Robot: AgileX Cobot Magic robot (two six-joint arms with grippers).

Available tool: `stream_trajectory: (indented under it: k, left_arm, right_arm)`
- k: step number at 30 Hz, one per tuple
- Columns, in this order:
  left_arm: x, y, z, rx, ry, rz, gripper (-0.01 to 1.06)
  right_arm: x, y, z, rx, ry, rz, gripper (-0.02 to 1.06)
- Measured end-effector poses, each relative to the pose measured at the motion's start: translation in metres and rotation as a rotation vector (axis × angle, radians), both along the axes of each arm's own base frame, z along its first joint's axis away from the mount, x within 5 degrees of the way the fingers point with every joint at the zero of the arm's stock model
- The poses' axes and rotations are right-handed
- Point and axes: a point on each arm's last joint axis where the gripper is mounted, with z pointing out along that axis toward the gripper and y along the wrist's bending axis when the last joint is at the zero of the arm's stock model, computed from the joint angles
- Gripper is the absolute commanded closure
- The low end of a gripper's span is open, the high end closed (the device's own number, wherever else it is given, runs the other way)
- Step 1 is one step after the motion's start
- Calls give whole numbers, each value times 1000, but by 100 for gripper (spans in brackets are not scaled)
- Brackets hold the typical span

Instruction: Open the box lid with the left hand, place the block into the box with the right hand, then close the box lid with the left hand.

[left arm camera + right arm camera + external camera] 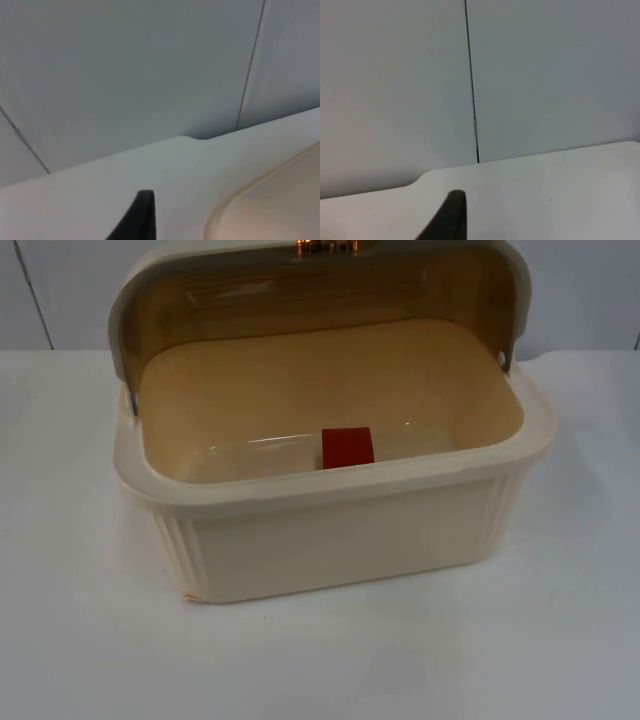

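box open, red block inside, both arms back out of the top view

table [80,640]: white top, ends at the grey partition wall [580,290]. wall shows dark vertical seams in both wrist views. table's far edge has a small notch where it meets the wall, seen in the left wrist view and again in the right wrist view.

box [340,540]: cream plastic, ribbed at its front corners, sits mid-table with a broad rolled rim. inside is a warmer yellow-tan. a curved cream corner of it [270,200] sits just beside the left arm's fingertip in the left wrist view.

box lid [320,280]: swung up and back, standing behind the opening, tinted brownish and see-through, with a pale frame. hinged at both rear corners of the box. something orange-brown sits at its top edge, too small to tell what.

block [347,447]: red, squarish, resting on the box floor close against the front wall, roughly centred along it. its lower part is hidden by the front rim.

left gripper: 1 black fingertip [137,217] above bare table, near the box corner, facing the wall. cannot tell whether it is spread or closed.

right gripper: 1 black fingertip [447,217] above bare table, facing the wall seam. its state likewise cannot be told. nothing visibly held by either.
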Motion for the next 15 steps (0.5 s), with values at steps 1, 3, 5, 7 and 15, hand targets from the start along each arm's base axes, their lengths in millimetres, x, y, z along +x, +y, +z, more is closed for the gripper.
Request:
stream_trajectory:
  k: [1, 3, 5, 7, 15]
  left_arm:
    - [0, 0, 0, 0, 0, 0, 0]
    - [12, -11, 4, 44, -19, -55, 0]
    - [25, -21, 3, 96, -30, -110, 0]
    - [29, -27, 5, 123, -44, -135, 0]
    - [54, -65, -15, 482, -100, -334, 0]
  right_arm:
    - [0, 0, 0, 0, 0, 0, 0]
    - [0, 0, 0, -3, 2, 2, 0]
    - [0, 0, 0, -4, 5, 2, 0]
    - [0, 0, 0, -6, 5, 3, 0]
    - [0, 0, -1, -15, 12, 8, 0]
